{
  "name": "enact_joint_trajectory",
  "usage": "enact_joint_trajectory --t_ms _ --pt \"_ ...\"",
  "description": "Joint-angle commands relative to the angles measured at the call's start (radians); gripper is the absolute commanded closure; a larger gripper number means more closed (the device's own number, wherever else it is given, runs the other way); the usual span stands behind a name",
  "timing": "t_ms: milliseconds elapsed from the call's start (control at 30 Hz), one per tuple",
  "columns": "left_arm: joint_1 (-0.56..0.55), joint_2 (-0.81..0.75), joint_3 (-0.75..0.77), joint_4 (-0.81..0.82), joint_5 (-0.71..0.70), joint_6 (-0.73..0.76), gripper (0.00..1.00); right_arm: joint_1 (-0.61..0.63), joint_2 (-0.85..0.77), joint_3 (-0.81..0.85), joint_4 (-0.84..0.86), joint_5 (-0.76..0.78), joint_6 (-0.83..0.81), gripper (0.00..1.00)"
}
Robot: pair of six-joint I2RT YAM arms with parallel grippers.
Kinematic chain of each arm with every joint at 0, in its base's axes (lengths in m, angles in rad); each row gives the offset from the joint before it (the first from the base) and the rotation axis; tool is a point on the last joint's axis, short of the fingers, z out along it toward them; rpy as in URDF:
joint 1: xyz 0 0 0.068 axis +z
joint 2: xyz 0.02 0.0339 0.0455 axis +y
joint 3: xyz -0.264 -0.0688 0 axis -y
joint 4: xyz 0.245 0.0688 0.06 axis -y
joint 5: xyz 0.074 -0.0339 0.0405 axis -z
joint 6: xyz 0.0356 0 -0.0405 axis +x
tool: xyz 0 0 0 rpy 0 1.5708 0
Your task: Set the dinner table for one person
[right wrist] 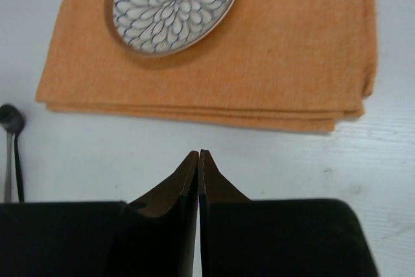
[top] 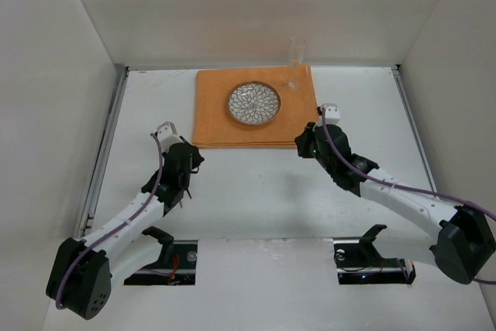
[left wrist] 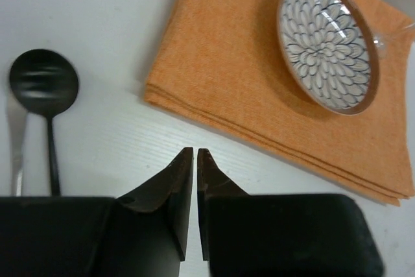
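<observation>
The white dinner table point(top: 256, 191) carries an orange cloth mat point(top: 213, 110) at the back middle. A round plate with a blue-and-white petal pattern point(top: 254, 104) lies on the mat, and a clear glass point(top: 295, 63) stands at the mat's back right corner. My left gripper point(top: 194, 159) is slightly open and empty, just off the mat's front left corner point(left wrist: 195, 150). My right gripper point(top: 301, 143) is shut and empty at the mat's front right edge point(right wrist: 199, 152). A black spoon point(left wrist: 44, 85) and a silver utensil point(left wrist: 16, 141) lie side by side on the table left of the mat.
Metal rails point(top: 105, 145) run along the table's left and right sides, with white walls around. The spoon point(right wrist: 11, 118) and silver utensil point(right wrist: 8, 167) also show at the left edge of the right wrist view. Two black mounts point(top: 364, 257) sit at the near edge.
</observation>
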Motion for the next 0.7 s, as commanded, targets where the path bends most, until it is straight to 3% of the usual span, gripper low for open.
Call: enact_joint_trajectory --t_ms 0,233,667 --pt "0.024 -0.042 0.032 -0.183 -0.033 -0.009 0.93 0.075 -0.061 -0.063 0.141 0.0 0.029 0.91" --pt "0.095 -0.046 0.041 -0.374 -0.071 -0.034 0.67 0.142 -0.105 -0.186 0.253 -0.004 0.03 0.87" --pt "0.086 0.131 0.054 -0.339 -0.055 -0.026 0.67 0.201 -0.039 -0.248 0.359 -0.013 0.033 0.81"
